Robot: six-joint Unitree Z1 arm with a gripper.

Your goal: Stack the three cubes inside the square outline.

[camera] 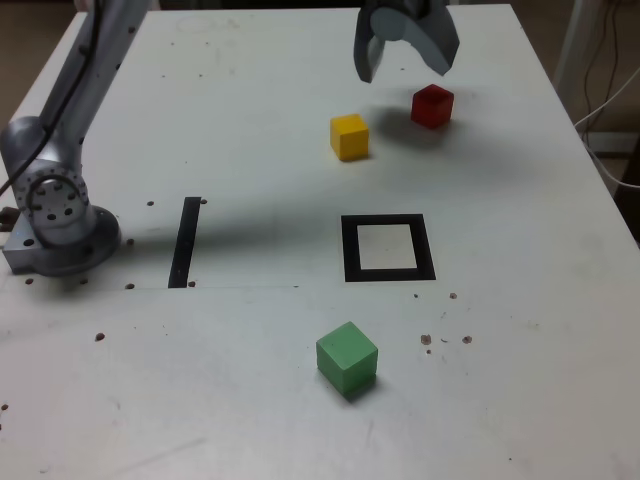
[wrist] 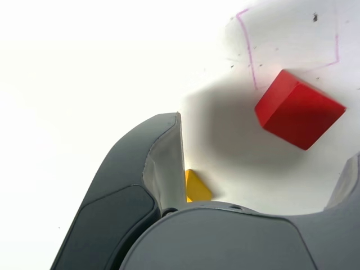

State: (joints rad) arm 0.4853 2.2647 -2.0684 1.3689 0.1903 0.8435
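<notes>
The red cube (camera: pixel 432 105) lies toward the back of the table, right of centre in the exterior view, and the yellow cube (camera: pixel 349 136) sits just left of it and slightly nearer. The green cube (camera: pixel 347 358) rests alone near the front edge. Between them lies the square outline (camera: pixel 388 247), with nothing inside it. My gripper (camera: pixel 404 62) hangs open above the table, up and to the left of the red cube, touching nothing. In the wrist view the red cube (wrist: pixel 298 109) shows between the spread fingers, and a corner of the yellow cube (wrist: pixel 196 187) peeks past one finger (wrist: pixel 163 163).
A thin black strip (camera: pixel 185 241) lies on the table at the exterior view's left, next to the arm's base (camera: pixel 55 215). A faint purple pen line (wrist: pixel 250 50) marks the table near the red cube. White cables (camera: pixel 610 100) hang off the right edge.
</notes>
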